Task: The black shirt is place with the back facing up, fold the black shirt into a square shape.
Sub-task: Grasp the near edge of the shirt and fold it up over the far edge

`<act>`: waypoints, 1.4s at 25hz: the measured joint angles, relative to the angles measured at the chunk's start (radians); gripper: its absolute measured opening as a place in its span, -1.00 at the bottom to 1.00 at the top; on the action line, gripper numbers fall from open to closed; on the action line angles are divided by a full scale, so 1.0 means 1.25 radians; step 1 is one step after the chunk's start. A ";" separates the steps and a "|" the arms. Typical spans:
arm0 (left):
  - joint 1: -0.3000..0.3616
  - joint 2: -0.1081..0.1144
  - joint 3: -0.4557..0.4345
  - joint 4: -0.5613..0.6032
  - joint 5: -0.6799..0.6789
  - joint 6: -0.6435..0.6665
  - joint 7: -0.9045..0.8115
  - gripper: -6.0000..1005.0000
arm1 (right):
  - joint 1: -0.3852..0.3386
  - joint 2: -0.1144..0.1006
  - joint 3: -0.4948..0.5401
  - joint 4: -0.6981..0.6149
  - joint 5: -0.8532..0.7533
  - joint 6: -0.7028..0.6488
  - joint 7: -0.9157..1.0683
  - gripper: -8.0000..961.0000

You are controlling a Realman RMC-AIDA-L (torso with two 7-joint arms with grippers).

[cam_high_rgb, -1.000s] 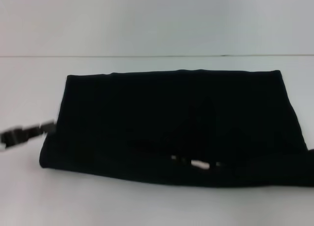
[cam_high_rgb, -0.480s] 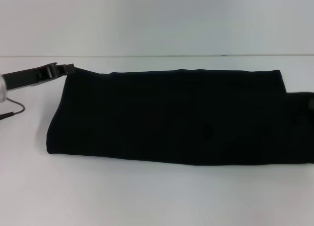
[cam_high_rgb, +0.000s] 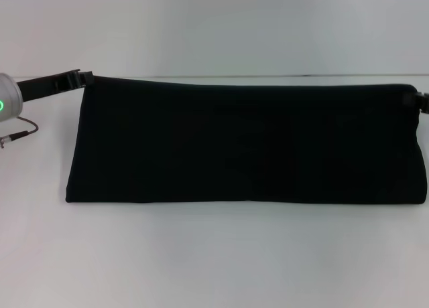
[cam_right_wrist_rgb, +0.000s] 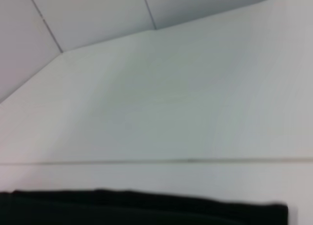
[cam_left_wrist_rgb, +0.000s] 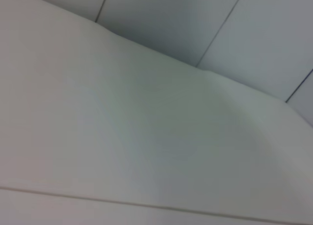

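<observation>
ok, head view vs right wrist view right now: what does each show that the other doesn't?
Head view only: the whole black shirt as a long folded band, with the left gripper at its far left corner, the right gripper at its far right corner, and the front span of the table. Right wrist view only: angled seams on the wall panels behind the table. Both: white tabletop and black cloth, though the wrist view catches just a strip of the shirt along one frame edge.

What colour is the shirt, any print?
The shirt is plain black, no visible print; head view shows it best.
</observation>
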 joint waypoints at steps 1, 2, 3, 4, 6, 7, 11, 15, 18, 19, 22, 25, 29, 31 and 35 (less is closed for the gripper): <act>-0.001 0.000 0.000 0.000 -0.001 -0.006 0.000 -0.99 | 0.008 0.002 0.000 0.000 0.000 0.014 0.000 -0.90; -0.003 0.000 0.000 0.000 -0.002 -0.012 0.000 -0.99 | 0.018 0.005 -0.003 0.001 0.000 0.031 0.000 -0.90; -0.003 -0.001 0.000 0.000 -0.006 -0.018 0.002 -0.99 | 0.023 0.007 -0.004 0.003 0.000 0.042 0.000 -0.90; -0.004 -0.001 0.001 0.000 -0.009 -0.021 0.004 -0.99 | 0.030 0.009 -0.008 0.006 0.000 0.056 0.000 -0.89; -0.007 -0.004 0.001 0.000 -0.020 -0.031 0.014 -0.99 | 0.040 0.013 -0.013 0.014 0.000 0.088 0.000 -0.89; -0.008 -0.005 0.001 0.000 -0.025 -0.037 0.019 -0.99 | 0.045 0.014 -0.016 0.018 0.000 0.102 0.000 -0.90; -0.013 -0.008 0.006 0.000 -0.029 -0.049 0.023 -0.99 | 0.055 0.019 -0.027 0.030 0.000 0.132 0.000 -0.90; -0.015 -0.013 0.009 -0.004 -0.031 -0.080 0.028 -0.99 | 0.056 0.021 -0.027 0.032 0.004 0.151 0.000 -0.90; -0.019 -0.014 0.009 -0.016 -0.033 -0.099 0.038 -0.99 | 0.057 0.021 -0.030 0.035 0.014 0.168 -0.004 -0.90; -0.020 -0.014 0.009 -0.017 -0.035 -0.105 0.041 -0.99 | 0.058 0.022 -0.030 0.035 0.015 0.172 -0.005 -0.90; -0.021 -0.014 0.009 -0.022 -0.043 -0.116 0.049 -0.99 | 0.066 0.023 -0.031 0.037 0.018 0.186 -0.008 -0.90; -0.023 -0.013 0.009 -0.026 -0.048 -0.120 0.055 -0.98 | 0.072 0.024 -0.039 0.040 0.018 0.199 -0.009 -0.89; -0.023 -0.013 0.009 -0.027 -0.049 -0.125 0.056 -0.98 | 0.078 0.027 -0.049 0.041 0.019 0.201 -0.009 -0.90; -0.023 -0.013 0.009 -0.027 -0.049 -0.128 0.057 -0.98 | 0.080 0.029 -0.055 0.042 0.019 0.201 -0.008 -0.90; -0.022 -0.015 0.009 -0.027 -0.050 -0.133 0.058 -0.98 | 0.081 0.029 -0.066 0.042 0.019 0.202 -0.004 -0.90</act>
